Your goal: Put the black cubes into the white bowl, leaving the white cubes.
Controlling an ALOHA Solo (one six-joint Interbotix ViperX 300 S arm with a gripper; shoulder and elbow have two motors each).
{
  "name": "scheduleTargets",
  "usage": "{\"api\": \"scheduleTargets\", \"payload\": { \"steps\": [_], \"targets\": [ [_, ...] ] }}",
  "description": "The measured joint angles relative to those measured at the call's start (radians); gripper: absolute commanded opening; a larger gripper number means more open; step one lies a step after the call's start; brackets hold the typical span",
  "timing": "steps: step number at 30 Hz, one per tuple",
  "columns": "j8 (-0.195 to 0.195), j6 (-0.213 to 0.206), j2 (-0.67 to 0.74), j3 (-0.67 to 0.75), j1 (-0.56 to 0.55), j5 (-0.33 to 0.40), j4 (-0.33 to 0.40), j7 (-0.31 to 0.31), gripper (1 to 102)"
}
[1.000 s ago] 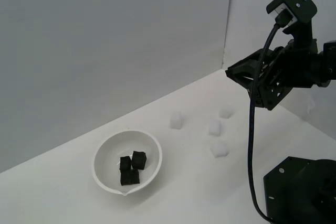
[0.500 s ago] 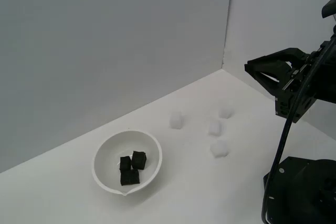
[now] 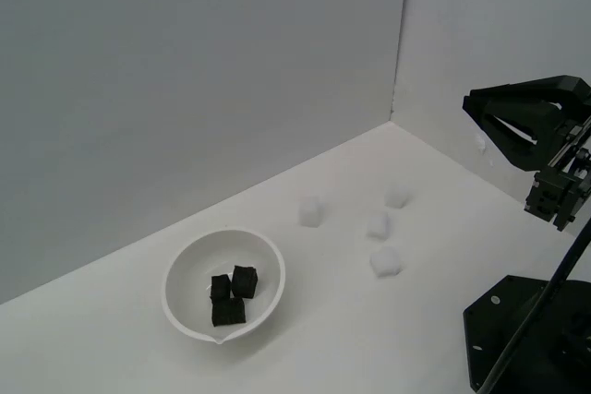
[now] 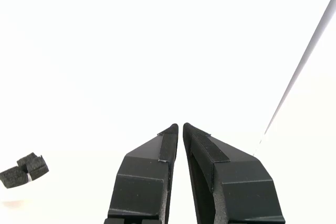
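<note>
**Three black cubes in the bowl**

All three black cubes (image 3: 231, 294) sit in the white bowl (image 3: 185, 267) near the wall. Four white cubes (image 3: 385, 261) lie on the table (image 3: 92, 339), toward the back corner. The gripper (image 4: 180, 127) is closed tight, holding nothing, up in the air.

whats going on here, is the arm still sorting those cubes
The sorting looks finished. All three black cubes lie in the white bowl, and four white cubes sit apart on the table, toward the exterior view's right of the bowl. The gripper holds nothing, its jaws nearly closed, and the arm is raised at the exterior view's right edge, away from everything.
</note>
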Motion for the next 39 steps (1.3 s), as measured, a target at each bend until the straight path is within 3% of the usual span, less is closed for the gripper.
{"api": "scheduleTargets", "payload": {
  "steps": [19,39],
  "targets": [
    [-0.017,0.0,0.232,0.232,0.0,0.032,0.032,0.028,3],
    [-0.017,0.0,0.238,0.238,0.002,0.035,0.034,0.028,3]
  ]
}}
